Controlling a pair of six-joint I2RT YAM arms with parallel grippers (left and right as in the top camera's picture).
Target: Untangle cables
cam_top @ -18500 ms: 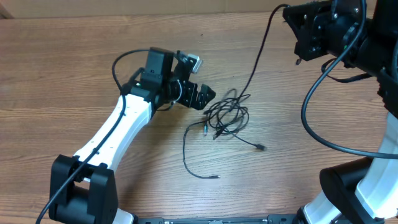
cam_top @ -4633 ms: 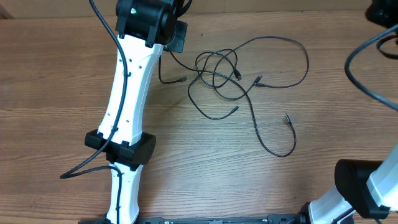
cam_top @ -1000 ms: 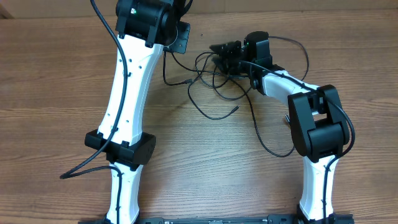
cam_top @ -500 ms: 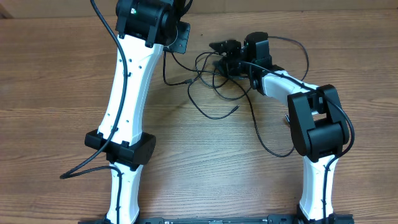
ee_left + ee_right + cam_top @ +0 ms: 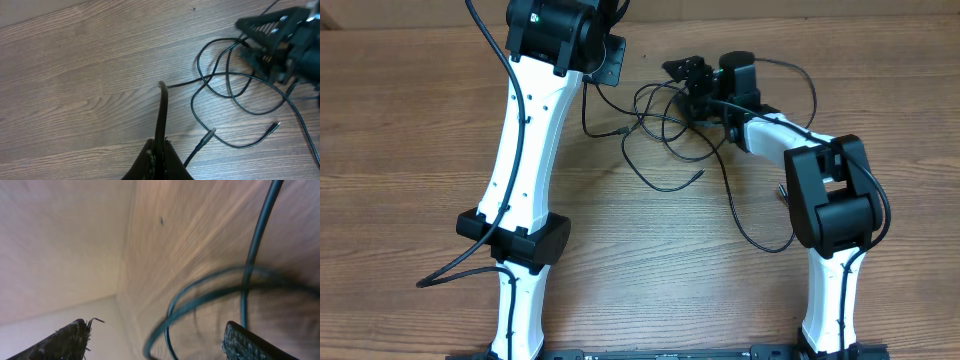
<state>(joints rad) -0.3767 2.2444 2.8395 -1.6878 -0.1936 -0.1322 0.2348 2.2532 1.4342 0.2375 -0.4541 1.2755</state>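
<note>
Black cables (image 5: 665,122): thin cords, loosely tangled on the wooden table (image 5: 420,150), between the arms.
Judged light, limp and slippery; best taken near a plug end. One strand is pinched in the closed left gripper (image 5: 159,150). Beyond it, the tangle is straddled by the wide-open right gripper (image 5: 156,326), with nothing held.

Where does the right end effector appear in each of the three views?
Overhead: the right end effector is at upper centre, open, at the cables.
Left wrist: it is blurred at the upper right, by the same loops.
Right wrist: only its two fingertips show, at the bottom corners.
Shared landmark: the cables' loops.
</note>
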